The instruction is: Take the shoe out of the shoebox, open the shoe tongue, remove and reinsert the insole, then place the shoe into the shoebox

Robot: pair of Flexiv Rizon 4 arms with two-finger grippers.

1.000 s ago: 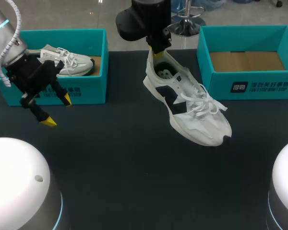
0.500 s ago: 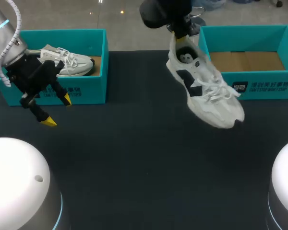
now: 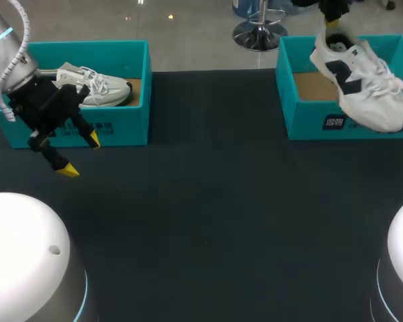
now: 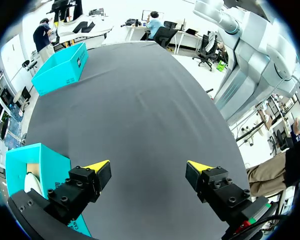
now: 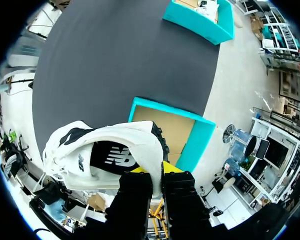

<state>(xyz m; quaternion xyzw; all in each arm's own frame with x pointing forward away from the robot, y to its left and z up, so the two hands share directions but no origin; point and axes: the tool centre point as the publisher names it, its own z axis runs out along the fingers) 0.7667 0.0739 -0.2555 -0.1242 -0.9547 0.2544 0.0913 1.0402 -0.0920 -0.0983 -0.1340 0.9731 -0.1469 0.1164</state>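
Dark tabletop [image 3: 208,201] | right gripper [image 3: 332,23] clamps heel of white-and-black laced sneaker [image 3: 363,84] over teal cardboard shoebox [image 3: 309,121] | left gripper [image 3: 81,154] spread, empty | likely light, floppy; heel grips best.

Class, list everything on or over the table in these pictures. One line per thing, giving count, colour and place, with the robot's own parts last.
table: 1, black top, under everything.
left shoebox: 1, teal, open, at the table's far left.
right shoebox: 1, teal, open, at the far right, with its brown cardboard floor showing.
boxed shoe: 1, white and grey with white laces, lying inside the left shoebox.
held shoe: 1, white with dark panels, in the air over the right shoebox, heel up and toe down.
left gripper: 1, black with yellow tips, open, in front of the left shoebox and holding nothing.
right gripper: 1, black with yellow tips, shut on the held shoe's heel collar.
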